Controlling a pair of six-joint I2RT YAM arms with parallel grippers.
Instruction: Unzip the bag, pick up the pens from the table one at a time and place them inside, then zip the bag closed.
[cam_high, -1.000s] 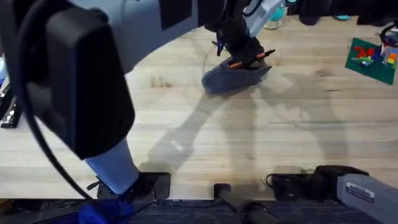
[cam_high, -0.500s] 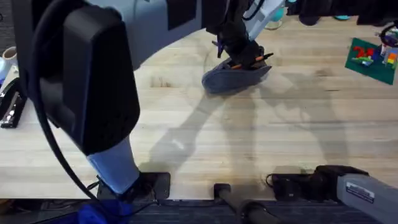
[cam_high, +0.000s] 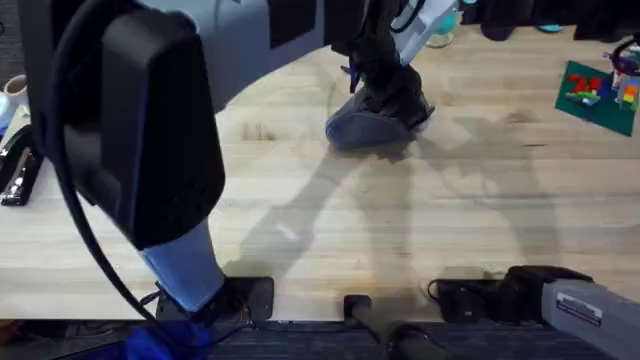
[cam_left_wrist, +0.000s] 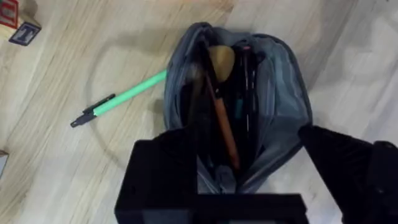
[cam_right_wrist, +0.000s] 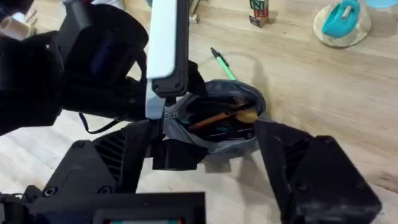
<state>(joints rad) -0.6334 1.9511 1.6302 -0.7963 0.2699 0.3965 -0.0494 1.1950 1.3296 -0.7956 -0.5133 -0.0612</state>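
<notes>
1. Your bag (cam_left_wrist: 249, 118) lies on the surface (cam_high: 420, 210) at the far middle, unzipped, its mouth gaping; you can see it from above (cam_high: 372, 122) under the left arm, and from the right wrist (cam_right_wrist: 221, 127) as well.
2. The orange pen (cam_left_wrist: 225, 130) is already inside, lying along the opening among other dark items, so that part looks done. You can also see it inside from the right wrist (cam_right_wrist: 214, 118).
3. The green pen (cam_left_wrist: 121, 99) is not yet packed: it rests on the surface just beside the bag's side, its dark end pointing away from the bag and its far end reaching to or under the bag's edge.
4. Your left gripper (cam_left_wrist: 261, 165) hangs directly over the open bag, its fingers (cam_left_wrist: 161, 168) spread wide to either side of the mouth and holding nothing.
5. Your right gripper (cam_right_wrist: 205, 162) is farther off, aimed toward the bag, its fingers (cam_right_wrist: 311, 174) also wide apart and empty.
6. By my reading you are roughly halfway: unzipping and one pen are done; the green pen and the zip closure remain.
7. The next pick probably calls for moving sideways off the bag to the green pen's middle.
</notes>
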